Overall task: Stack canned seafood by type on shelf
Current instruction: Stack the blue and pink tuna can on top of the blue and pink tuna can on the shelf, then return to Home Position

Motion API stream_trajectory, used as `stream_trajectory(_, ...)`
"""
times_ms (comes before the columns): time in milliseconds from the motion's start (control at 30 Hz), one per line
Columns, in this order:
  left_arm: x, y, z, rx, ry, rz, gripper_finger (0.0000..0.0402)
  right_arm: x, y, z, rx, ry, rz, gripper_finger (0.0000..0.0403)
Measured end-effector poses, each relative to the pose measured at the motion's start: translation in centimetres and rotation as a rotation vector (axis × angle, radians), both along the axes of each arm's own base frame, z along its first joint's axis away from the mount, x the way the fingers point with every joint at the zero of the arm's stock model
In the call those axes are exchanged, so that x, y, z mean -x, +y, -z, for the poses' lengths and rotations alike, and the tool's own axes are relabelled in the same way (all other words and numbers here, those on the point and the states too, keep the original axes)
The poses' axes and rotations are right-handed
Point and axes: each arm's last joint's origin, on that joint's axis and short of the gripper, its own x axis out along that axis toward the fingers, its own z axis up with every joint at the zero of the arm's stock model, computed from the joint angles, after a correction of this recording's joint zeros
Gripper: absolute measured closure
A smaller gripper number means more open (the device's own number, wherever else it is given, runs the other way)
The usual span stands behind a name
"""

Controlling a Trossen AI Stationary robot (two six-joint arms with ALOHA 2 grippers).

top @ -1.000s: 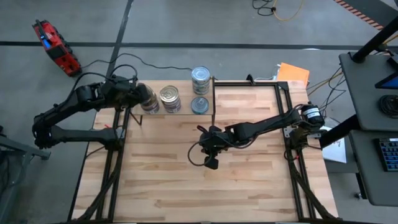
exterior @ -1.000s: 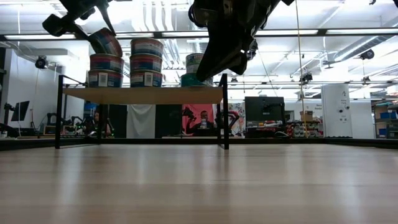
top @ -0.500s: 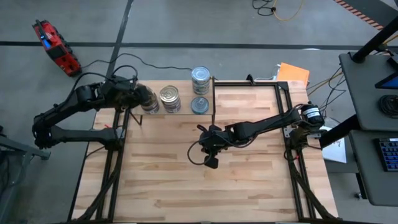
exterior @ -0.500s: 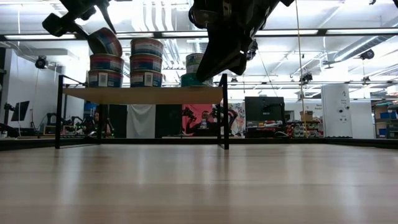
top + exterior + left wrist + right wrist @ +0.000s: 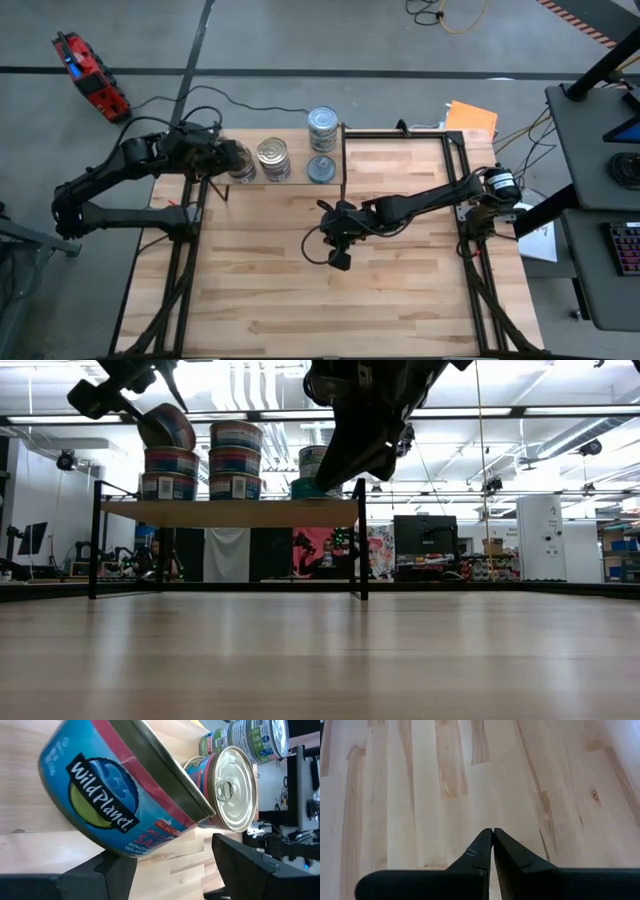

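Your left claw (image 5: 232, 160) is at the left end of the shelf (image 5: 230, 512), which runs along the tabletop's (image 5: 300, 280) far edge, and it has a tin (image 5: 115, 795) clamped between its wide-set fingers (image 5: 250, 865). That tin is tilted, not flat, and hangs just above the leftmost stack (image 5: 170, 473), which stands two tins high; in the low view you can see it leaning over that stack's top tin, though you cannot tell there whether the two touch. Next along the shelf is a middle stack (image 5: 236, 460) three tins high with a golden lid (image 5: 273, 152) on top, and near the shelf's right end stands a third stack (image 5: 312, 472). Its top tin, with a silver lid (image 5: 322, 122), shows at the shelf's far edge in the high view. Your right claw (image 5: 339, 262) hangs over the middle of the tabletop, well apart from the shelf, with its fingers (image 5: 480, 851) pressed together on nothing, pointing down at bare wood.
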Motion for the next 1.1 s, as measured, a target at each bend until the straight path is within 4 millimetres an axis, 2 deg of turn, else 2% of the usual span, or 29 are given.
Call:
stream_trajectory(500,-0.1,-0.2,0.0,0.003,0.007,0.114,0.0164,0.0,-0.1,0.0,0.002,-0.001,0.000,0.0394)
stream_trajectory(867,-0.1,-0.3,-0.1,0.017,-0.008,0.134,0.0164,0.0,-0.1,0.0,0.002,0.000,-0.001,0.0394)
stream_trajectory(1100,1.0,-1.6,-3.3,-0.018,-0.133,0.217,0.0164,0.0,-0.1,0.1,-0.001,0.007,0.003,0.0394)
